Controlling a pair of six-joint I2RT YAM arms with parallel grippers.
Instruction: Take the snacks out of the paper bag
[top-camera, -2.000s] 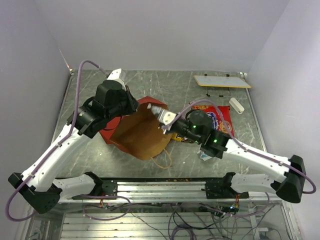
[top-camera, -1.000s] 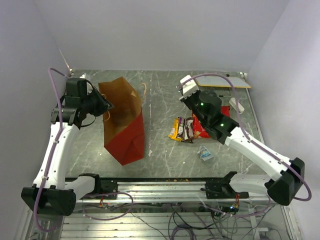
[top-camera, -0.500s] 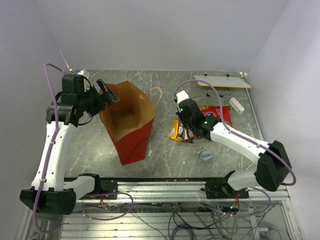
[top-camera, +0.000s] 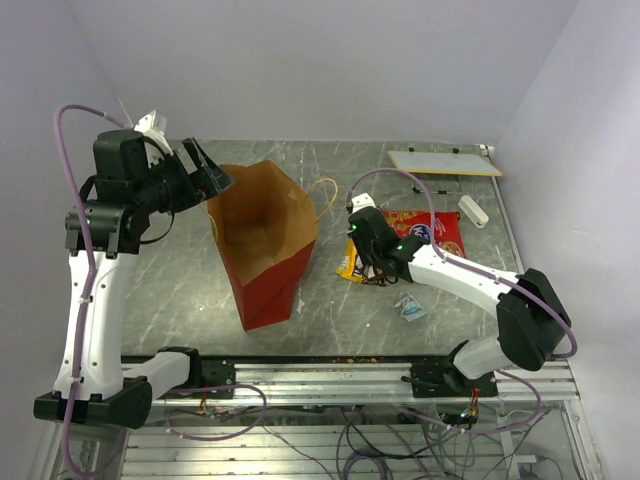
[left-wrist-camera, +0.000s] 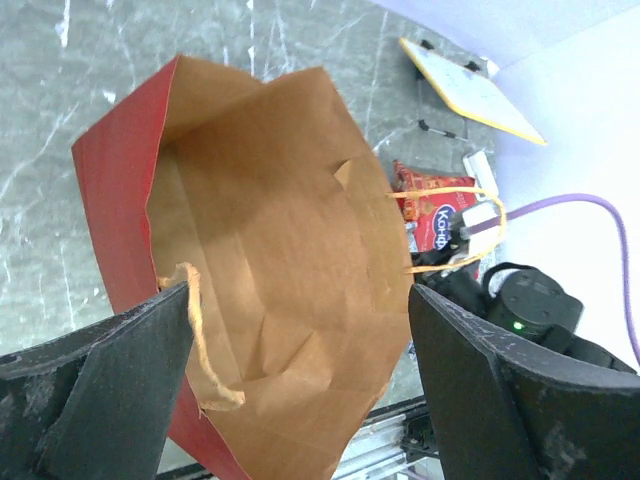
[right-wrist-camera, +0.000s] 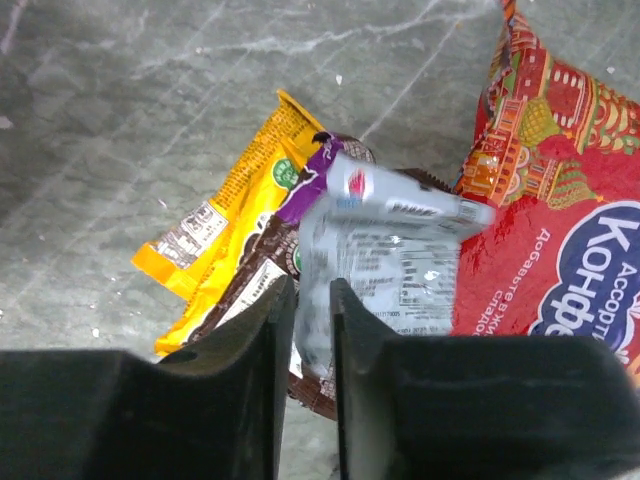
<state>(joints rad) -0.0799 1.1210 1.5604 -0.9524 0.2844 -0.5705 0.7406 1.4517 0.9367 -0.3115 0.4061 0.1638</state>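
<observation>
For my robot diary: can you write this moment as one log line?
paper bag: upright, open, looks empty | left end effector: open above bag | right end effector: shut on silvery wrapper, over snacks

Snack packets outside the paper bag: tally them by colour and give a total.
Red packet: 1
Yellow-orange packet: 2
Brown-and-purple packet: 1
Silvery packet: 2, the other lying apart
Total: 6

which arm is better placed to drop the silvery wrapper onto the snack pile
Right. The right gripper pinches the silvery wrapper over the yellow packets; the left gripper is open over the paper bag.
</observation>
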